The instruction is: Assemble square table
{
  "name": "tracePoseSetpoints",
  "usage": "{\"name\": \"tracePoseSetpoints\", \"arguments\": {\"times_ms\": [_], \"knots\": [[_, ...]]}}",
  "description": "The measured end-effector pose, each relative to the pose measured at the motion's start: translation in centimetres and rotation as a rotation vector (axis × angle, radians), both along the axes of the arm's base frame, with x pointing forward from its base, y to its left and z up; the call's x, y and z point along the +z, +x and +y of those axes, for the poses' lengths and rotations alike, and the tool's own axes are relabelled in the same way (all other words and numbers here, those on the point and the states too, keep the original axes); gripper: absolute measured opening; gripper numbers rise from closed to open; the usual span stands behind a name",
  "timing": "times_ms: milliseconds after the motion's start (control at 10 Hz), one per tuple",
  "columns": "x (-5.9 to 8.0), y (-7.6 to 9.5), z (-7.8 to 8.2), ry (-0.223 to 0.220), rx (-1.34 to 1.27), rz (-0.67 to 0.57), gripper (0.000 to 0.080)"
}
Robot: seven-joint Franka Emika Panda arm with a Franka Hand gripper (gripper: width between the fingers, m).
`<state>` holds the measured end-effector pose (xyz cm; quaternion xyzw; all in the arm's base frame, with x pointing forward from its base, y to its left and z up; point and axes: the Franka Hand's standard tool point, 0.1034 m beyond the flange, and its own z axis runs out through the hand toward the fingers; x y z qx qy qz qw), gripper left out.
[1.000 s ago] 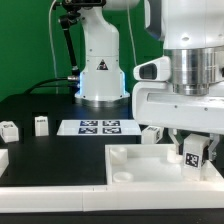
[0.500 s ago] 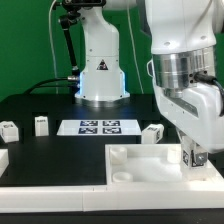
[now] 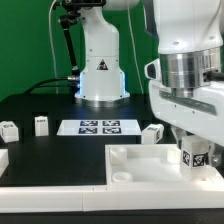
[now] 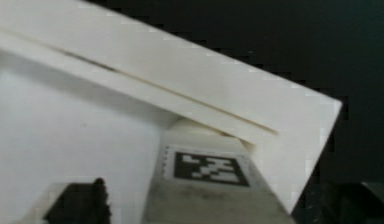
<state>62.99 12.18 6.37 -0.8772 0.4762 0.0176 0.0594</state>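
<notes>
The gripper (image 3: 193,146) hangs at the exterior view's right, above the large white plastic square slab (image 3: 150,170). The slab lies flat, rimmed hollow face up, at the front of the black table (image 3: 40,150). The jaws sit wide open, 1 on each side of a small white tagged leg (image 3: 194,157). I judge it just flanked, not clamped.

Key relation: the leg is straight below the hand and between the jaws. Its long axis is vertical and in line w/ the gripper's own axis. Its tag faces the exterior cam. Its lower end is down inside the slab's hollow, near the corner at the exterior view's right. The wrist view agrees: the tagged leg stands just beside the slab's raised rim where 2 edges meet. The foot must be resting in its seat.

My read is that the step in hand is seating this leg. The next move prob. needs a push or twist about the vertical axis, w/ no sideways shift. A tilt would likely jam it vs. the rim.

4 other small white parts sit loose: 3 (image 3: 10,130) (image 3: 41,124) at the exterior view's left, well apart from the slab, and 1 (image 3: 152,133) just behind it. The marker board (image 3: 98,126) lies between them.
</notes>
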Motion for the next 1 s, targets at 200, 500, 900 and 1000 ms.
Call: {"name": "tracePoseSetpoints", "arguments": {"times_ms": [200, 500, 900, 1000], "knots": [[-0.3, -0.1, -0.2, -0.013, 0.118, -0.031, 0.0647], [0.5, 0.6, -0.5, -0.07, 0.553, -0.108, 0.0649], [0.8, 0.7, 0.3, -0.105, 0.827, -0.161, 0.064], [0.7, 0.7, 0.2, -0.107, 0.829, -0.161, 0.0474]]}}
